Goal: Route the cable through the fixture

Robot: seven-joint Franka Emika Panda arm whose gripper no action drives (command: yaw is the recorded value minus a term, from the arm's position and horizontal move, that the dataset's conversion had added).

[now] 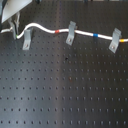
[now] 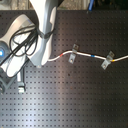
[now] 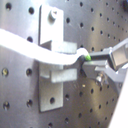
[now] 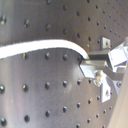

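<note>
- Up close, in the second wrist view, the gripper [image 3: 89, 61] has its fingers nearly closed on the cable [image 3: 30, 47], at a small green mark.
- Just beside the fingertips [image 3: 97, 56] in that view, the cable runs across the fixture [image 3: 54, 55], a grey clip bolted to the perforated board [image 3: 20, 100], touching it.
- Seen in the first wrist view, the gripper [image 4: 85, 61] pinches the same white cable [image 4: 40, 48], which arcs away over bare board [image 4: 45, 100].
- Across the upper part of the first exterior view, the cable [image 1: 45, 29] lies in a long wave from the upper left toward the right edge.
- Its red band [image 1: 56, 31] sits just left of the middle clip [image 1: 71, 33], and its blue band [image 1: 95, 35] lies between that clip and the right clip [image 1: 115, 39].
- Near the upper left of the first exterior view stands the fixture [image 1: 27, 39], with the cable passing at its top.
- Filling the upper left of the second exterior view, the arm [image 2: 42, 30] and its black hoses [image 2: 22, 45] hide the gripper and the fixture.
- Right of the arm in the second exterior view, the cable [image 2: 92, 55] shows with two clips [image 2: 74, 53] on it.
</note>
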